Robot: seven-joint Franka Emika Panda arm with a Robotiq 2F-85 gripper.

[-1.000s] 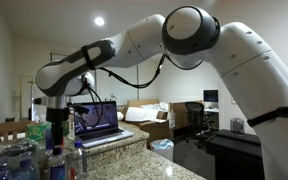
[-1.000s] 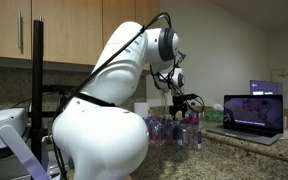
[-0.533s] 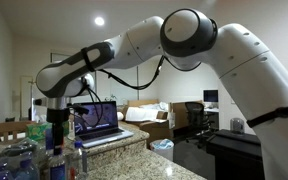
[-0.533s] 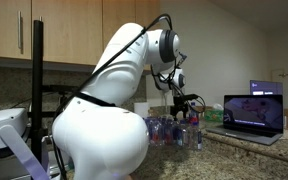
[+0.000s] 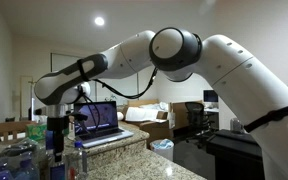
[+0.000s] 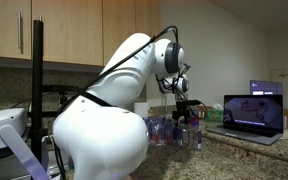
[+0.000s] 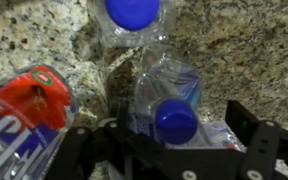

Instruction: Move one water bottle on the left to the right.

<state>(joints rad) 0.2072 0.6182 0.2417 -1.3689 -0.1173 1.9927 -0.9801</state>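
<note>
In the wrist view a small clear water bottle [image 7: 176, 118] with a blue cap stands upright on the speckled granite counter, between the two black fingers of my gripper [image 7: 170, 140]. The fingers stand apart on either side of it and seem not to touch it. A second blue-capped clear bottle [image 7: 132, 14] stands just beyond it. A red-marked bottle [image 7: 26, 112] is close on the left. In both exterior views my gripper [image 5: 58, 138] [image 6: 182, 108] hangs low over the cluster of bottles [image 5: 54, 160] [image 6: 174, 130].
An open laptop [image 5: 102, 120] [image 6: 252, 110] stands on the counter beside the bottle cluster. A green container [image 5: 36, 130] sits behind the bottles. Wooden cabinets [image 6: 74, 30] hang above the counter. The counter edge [image 5: 164, 165] drops off near the laptop.
The arm's upper links have shifted only slightly and the gripper has come down a little onto the bottle cluster. The bottles have not moved.
</note>
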